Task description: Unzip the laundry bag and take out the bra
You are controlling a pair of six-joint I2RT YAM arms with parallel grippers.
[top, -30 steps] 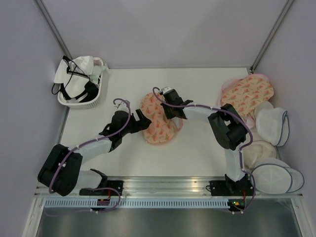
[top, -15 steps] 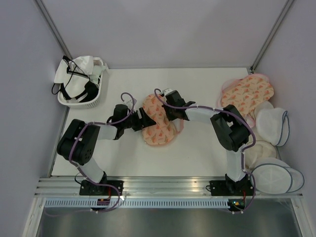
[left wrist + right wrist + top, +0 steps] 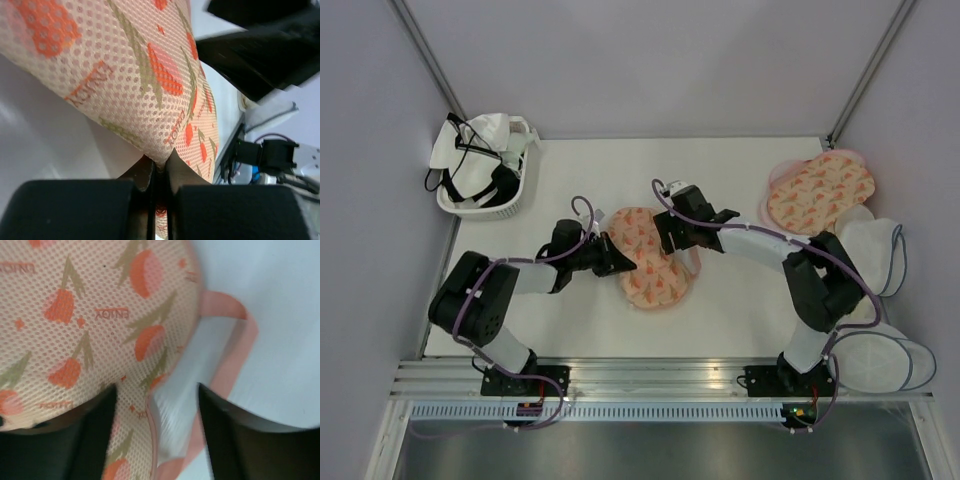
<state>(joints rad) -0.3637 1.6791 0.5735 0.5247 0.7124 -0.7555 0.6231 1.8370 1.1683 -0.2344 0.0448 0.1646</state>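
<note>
tabletop: white tabletop (image 3: pixel 740 320), both arms reaching in over the middle of it

white pouches: a stack of white domed pouches (image 3: pixel 875 255) with blue trim, well off to the outer side of the right end effector (image 3: pixel 670 238), at the tabletop's right edge

basket: white basket (image 3: pixel 480 212) holding black-and-white garments (image 3: pixel 480 165), way out past the left end effector (image 3: pixel 613 258), in the far left corner

spare pouch: second peach printed pouch (image 3: pixel 820 190), well apart from the right end effector, on its outer side, just above the white pouches

laundry bag: the laundry bag (image 3: pixel 655 275) lies flat right between the two end effectors, touching only the left one; peach mesh with orange print fills both wrist views (image 3: pixel 125 75) (image 3: pixel 90 315)

left end effector: clamped tight (image 3: pixel 159 172) on a pinch of the bag's left edge, the mesh folded up between its closed pads

right end effector: spread wide (image 3: pixel 155 405), fingers (image 3: pixel 95 435) well apart, the bag's right edge lying in the gap; it isn't squeezing anything

pink band: a pink band (image 3: pixel 235 355) loops out of the bag's edge just ahead of the right end effector, also visible from above (image 3: pixel 692 262); whether it's trim or a strap, can't tell
</note>
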